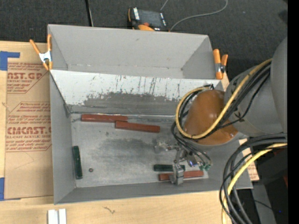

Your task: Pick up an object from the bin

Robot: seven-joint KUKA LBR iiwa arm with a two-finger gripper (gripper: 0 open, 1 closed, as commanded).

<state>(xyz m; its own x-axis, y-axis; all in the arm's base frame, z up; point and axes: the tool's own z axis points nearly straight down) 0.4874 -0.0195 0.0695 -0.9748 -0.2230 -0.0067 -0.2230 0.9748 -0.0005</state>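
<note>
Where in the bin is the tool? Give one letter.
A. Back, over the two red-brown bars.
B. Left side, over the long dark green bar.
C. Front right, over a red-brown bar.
C: the tool is at the front right of the bin, over a red-brown bar that lies beside a short dark green bar.

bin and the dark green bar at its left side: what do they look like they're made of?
Bin: grey sheet metal with a matte finish, judging by the folded flat walls and the scratched, scuffed streaks on the back slope. Dark green bar: even colour, straight edges, dull surface. It is probably plastic or painted wood; the look leaves that open.
</note>
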